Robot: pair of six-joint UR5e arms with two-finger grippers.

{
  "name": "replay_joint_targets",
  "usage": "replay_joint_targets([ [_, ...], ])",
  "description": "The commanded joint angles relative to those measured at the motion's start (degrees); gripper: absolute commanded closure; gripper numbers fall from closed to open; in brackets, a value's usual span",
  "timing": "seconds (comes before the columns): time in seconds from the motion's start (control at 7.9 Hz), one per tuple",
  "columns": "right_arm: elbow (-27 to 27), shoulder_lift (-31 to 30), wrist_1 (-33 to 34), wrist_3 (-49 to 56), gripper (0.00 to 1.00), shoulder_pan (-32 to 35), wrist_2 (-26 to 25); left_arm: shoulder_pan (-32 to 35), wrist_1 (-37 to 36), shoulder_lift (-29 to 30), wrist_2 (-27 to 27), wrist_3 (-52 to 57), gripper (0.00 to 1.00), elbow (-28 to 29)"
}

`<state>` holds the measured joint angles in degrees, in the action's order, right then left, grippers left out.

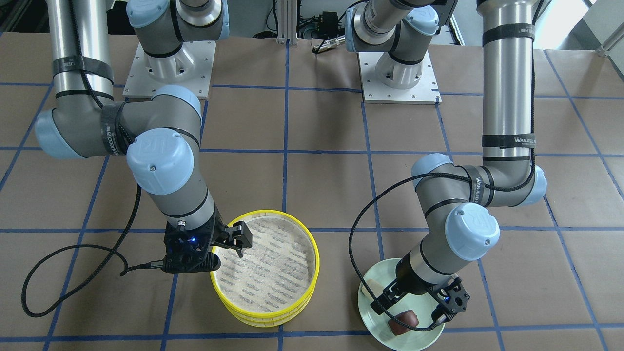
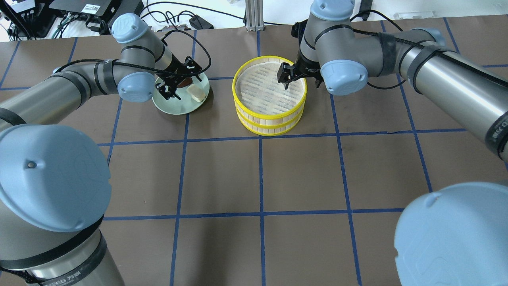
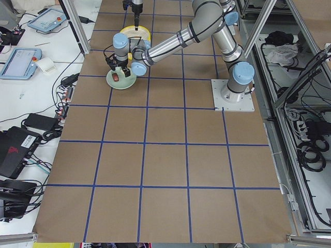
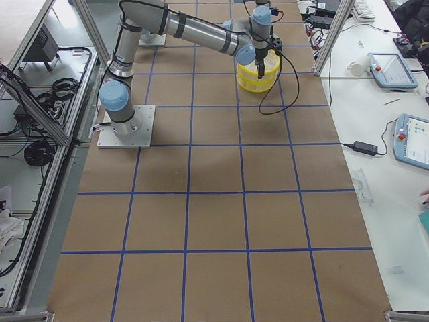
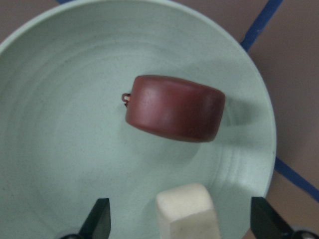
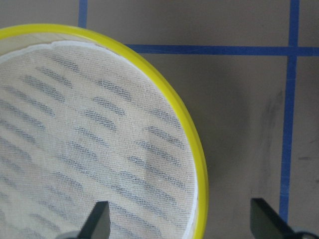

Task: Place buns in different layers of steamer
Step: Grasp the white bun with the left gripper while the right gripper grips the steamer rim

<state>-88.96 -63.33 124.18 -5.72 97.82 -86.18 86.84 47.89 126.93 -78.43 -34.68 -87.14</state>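
1. Left end effector [image 5: 182, 221], left wrist view: the fingers are spread wide and grip nothing. It hangs over the pale green plate [image 5: 55, 149]. The cream bun [image 5: 188, 211] lies at the bottom edge of the frame, between the fingertips but clear of both. The brown bun [image 5: 174, 108] lies at frame centre, just apart from it.
2. Right wrist view: the right end effector [image 6: 182, 221] is spread and empty, straddling the yellow rim of the upper layer [image 6: 174, 114]. One fingertip is over the mesh and the other over the bare worktop [image 6: 239, 124].
3. Overhead view: at top centre, the upper layer sits stacked on the lower layer [image 2: 274, 126]. The upper mesh floor holds no bun; the lower floor is covered. Both buns lie on the plate at upper left.
4. Front-facing view: the stack is at bottom centre and the plate at lower right, with the same arrangement.
5. Status (judgement): no bun is placed yet, so both placements are outstanding. The lower layer probably needs uncovering before it can take a bun.
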Motion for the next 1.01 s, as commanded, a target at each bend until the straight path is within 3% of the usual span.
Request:
replay_joint_targets([
  [0.0,-0.42,1.01,1.58,0.00,0.05,0.00,-0.04,0.00,0.45,0.60,-0.32,0.23,0.14,-0.31],
  [0.13,-0.51,1.01,1.67,0.09,0.33,0.00,-0.22,0.00,0.45,0.60,-0.41,0.14,0.31,-0.31],
  [0.25,-0.51,0.84,1.50,0.62,0.51,0.00,-0.65,0.00,0.45,0.60,-0.33,0.05,0.54,-0.31],
  [0.38,-0.69,0.66,1.24,0.79,0.69,0.00,-0.83,0.00,0.45,0.60,-0.15,-0.03,0.86,-0.40],
  [0.51,-0.69,0.66,1.06,1.14,0.83,-0.09,-1.01,0.00,0.45,0.51,-0.06,0.84,0.96,-0.40],
  [0.63,-0.69,0.49,1.06,1.84,0.94,-0.35,-1.10,0.00,0.45,0.08,-0.15,1.28,1.00,-0.40],
  [0.89,-0.69,0.31,0.80,1.85,1.00,-0.44,-1.27,0.00,0.37,-1.94,-0.41,3.82,1.00,0.04],
])
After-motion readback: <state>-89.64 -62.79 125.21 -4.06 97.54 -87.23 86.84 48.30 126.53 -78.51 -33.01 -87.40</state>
